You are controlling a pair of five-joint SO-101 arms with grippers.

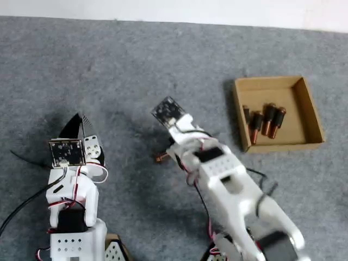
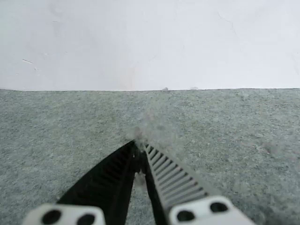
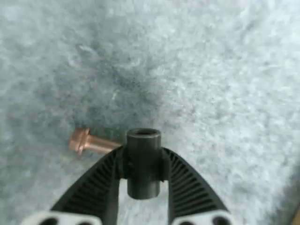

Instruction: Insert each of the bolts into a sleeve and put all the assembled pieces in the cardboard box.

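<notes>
I am gripping a dark sleeve [image 3: 143, 164] in the right gripper [image 3: 143, 159]. The copper bolt [image 3: 86, 141] is lying at the high view's centre, its shank end hidden behind the gripper. The left gripper [image 2: 141, 149] is sitting closed, lower left. Assembled pieces [image 1: 265, 122], hard to count, are lying in the cardboard box [image 1: 312, 111], upper right.

Two white arms [image 1: 234, 185] carry black camera boards [image 1: 66, 152], red-and-black cables [image 1: 27, 202], ribbed fingers [image 2: 173, 173]
</notes>
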